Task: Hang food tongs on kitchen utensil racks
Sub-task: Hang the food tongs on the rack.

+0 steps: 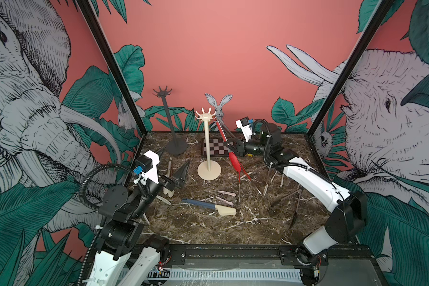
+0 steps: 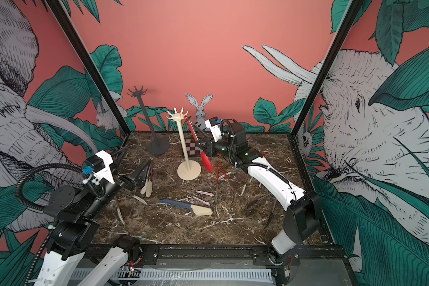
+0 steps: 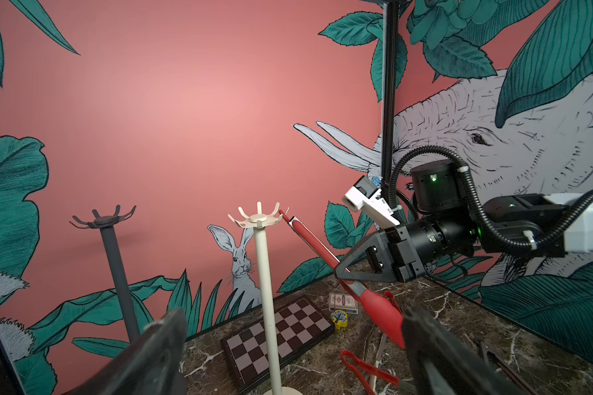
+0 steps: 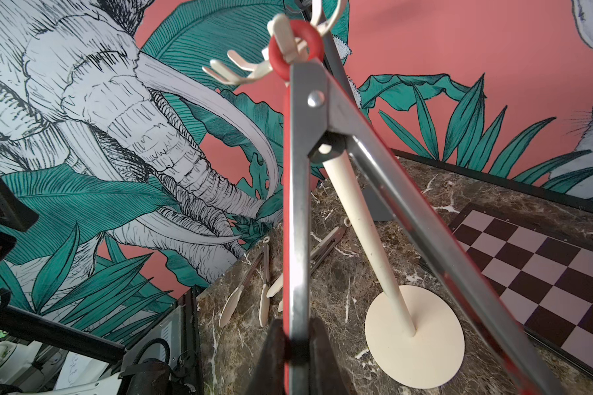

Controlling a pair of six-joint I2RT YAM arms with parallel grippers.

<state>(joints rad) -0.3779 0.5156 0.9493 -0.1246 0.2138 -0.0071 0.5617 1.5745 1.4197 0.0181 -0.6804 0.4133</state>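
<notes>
Nearest me, loose tongs (image 1: 209,206) lie scattered on the bench (image 1: 208,232). My left end effector (image 1: 174,163) hangs over the left-hand ones with its jaws spread wide, gripping nothing. It is well apart from the cream rack (image 4: 367,239), so I judge this move is not its business.

Farther in, my right end effector (image 4: 297,342) is clamped tight on one metal arm of the red tongs (image 4: 300,212), low down near the red tips. From that grip the tongs run up and away from me. Their long axis is tilted, the hinge end is highest, and the second arm splays off to one side.

At the far end of that line, in the right wrist view, the red ring (image 4: 275,54) looks threaded over an upturned prong (image 4: 283,32) of the rack's crown. So the hook lies straight along the handle from my grip. I judge what is left is to lower, let the ring settle, and let go.

Beyond, the dark grey rack (image 1: 167,116) carries nothing that I can see.
</notes>
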